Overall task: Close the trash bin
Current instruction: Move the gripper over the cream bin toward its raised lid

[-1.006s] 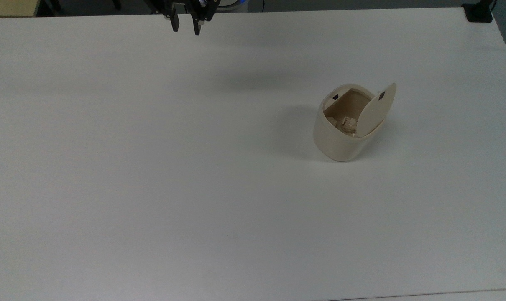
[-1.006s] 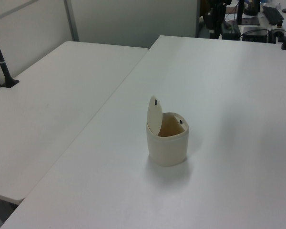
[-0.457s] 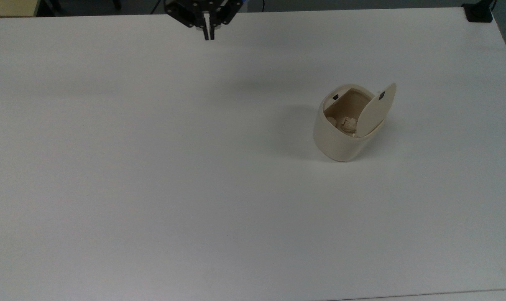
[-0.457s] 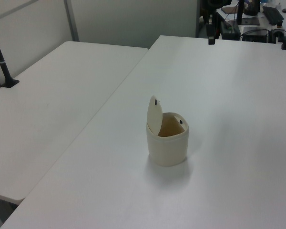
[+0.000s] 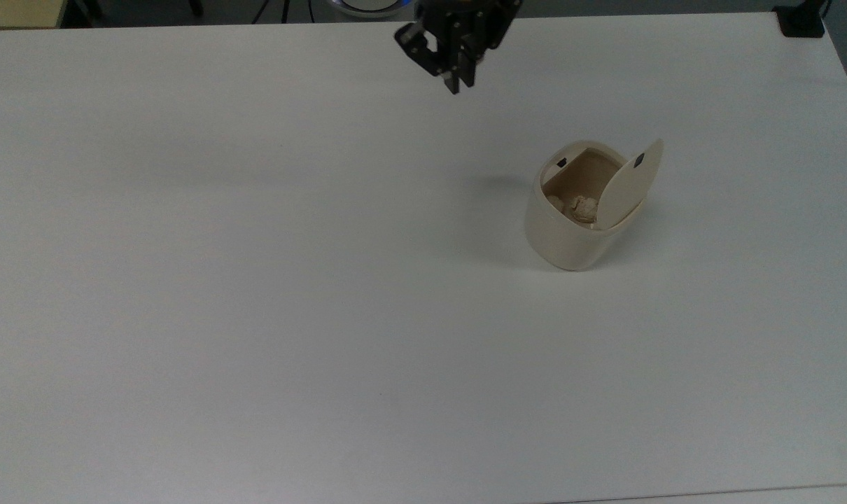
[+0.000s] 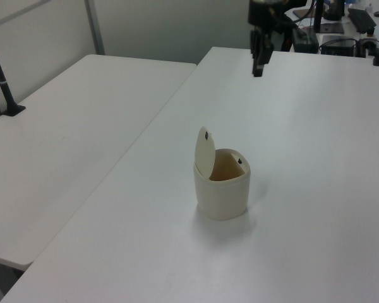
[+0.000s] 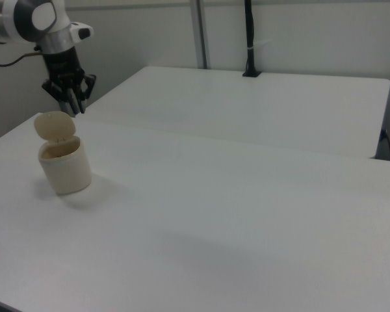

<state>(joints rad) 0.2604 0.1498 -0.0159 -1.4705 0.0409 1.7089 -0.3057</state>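
Observation:
The trash bin is a small cream-beige tub standing on the white table, right of centre in the top view. Its flat lid stands tilted up on its hinge, with a small black mark near the lid's edge. The bin's mouth is open and crumpled paper lies inside. My black gripper hangs in the air near the table's far edge, up and to the top view's left of the bin, slightly open and holding nothing. The bin and gripper also appear in the left view, and the bin and gripper in the right view.
A second white table adjoins this one on the left view's left, with a black pole clamped to it. A black clamp base sits at the table's far right corner in the top view. Desks with cables and equipment lie beyond the table.
The gripper partly closed its fingers and moved toward the top view's right and slightly down, nearer the bin. The bin and its lid have not moved.

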